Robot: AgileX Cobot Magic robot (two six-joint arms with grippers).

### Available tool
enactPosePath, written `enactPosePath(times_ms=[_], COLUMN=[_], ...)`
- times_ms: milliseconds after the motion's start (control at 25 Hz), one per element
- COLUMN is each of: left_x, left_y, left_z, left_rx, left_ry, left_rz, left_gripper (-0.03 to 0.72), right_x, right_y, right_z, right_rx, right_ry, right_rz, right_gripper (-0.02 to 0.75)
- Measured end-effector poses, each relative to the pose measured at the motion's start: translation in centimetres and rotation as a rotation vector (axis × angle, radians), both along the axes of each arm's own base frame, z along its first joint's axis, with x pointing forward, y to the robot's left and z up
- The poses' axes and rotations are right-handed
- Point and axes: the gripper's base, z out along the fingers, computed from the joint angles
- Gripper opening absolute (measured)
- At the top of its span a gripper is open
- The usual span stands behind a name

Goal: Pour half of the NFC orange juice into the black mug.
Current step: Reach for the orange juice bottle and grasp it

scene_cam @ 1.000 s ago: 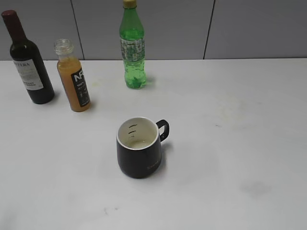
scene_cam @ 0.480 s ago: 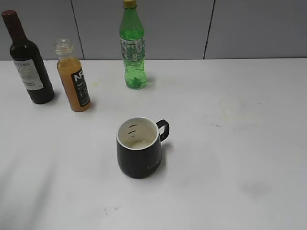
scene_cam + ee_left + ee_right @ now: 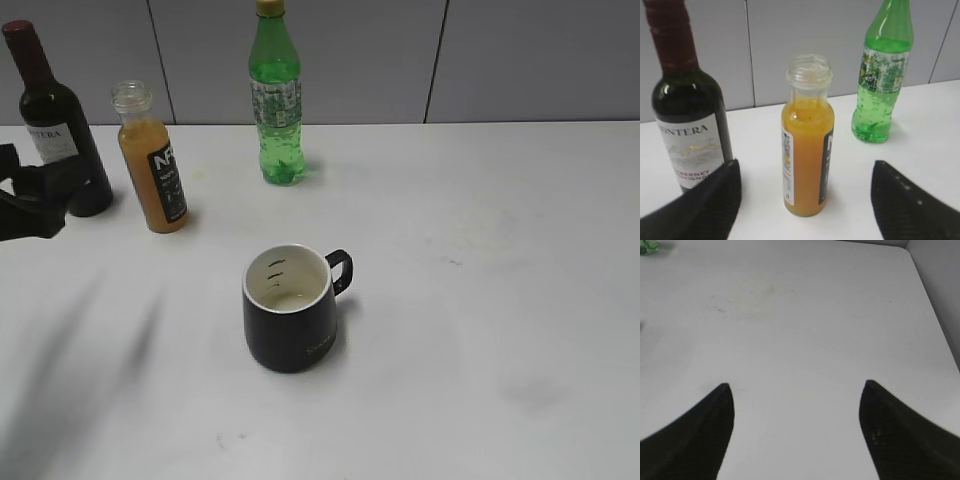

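Note:
The NFC orange juice bottle (image 3: 152,165) stands uncapped and upright at the back left of the white table; it also shows in the left wrist view (image 3: 807,137), centred ahead of the jaws. The black mug (image 3: 289,308) stands in the middle, handle to the right, white inside. My left gripper (image 3: 50,196) enters from the left edge, open and empty, in front of the wine bottle and left of the juice. In its wrist view the gripper (image 3: 805,170) has its jaws wide apart, short of the bottle. My right gripper (image 3: 796,387) is open and empty over bare table; it is out of the exterior view.
A dark wine bottle (image 3: 55,125) stands just left of the juice, partly behind my left gripper, and shows in the left wrist view (image 3: 687,105). A green soda bottle (image 3: 276,95) stands at the back centre. A grey wall panel runs behind the table.
My left gripper has come into the exterior view from the left edge and now sits near the wine bottle. The bottles and the mug have not moved.

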Motion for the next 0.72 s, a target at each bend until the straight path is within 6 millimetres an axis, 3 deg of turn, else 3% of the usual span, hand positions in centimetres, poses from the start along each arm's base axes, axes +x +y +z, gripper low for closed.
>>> enactPosePath(times_ms=[520,720], left_x=[6.9,9.1], left_y=[-1.7,-2.3], left_z=[-6.3,-7.9], left_rx=[0.025,0.028], left_ry=[0.080,0.088], left_rz=[-0.053,-0.061], left_gripper=[0.617,0.617], right_x=[0.0,0.0], right_y=[0.0,0.0], right_z=[0.0,0.0], right_rx=[0.000,0.001], right_ry=[0.000,0.000], right_rz=[0.000,0.000], right_gripper=[0.592,0.592])
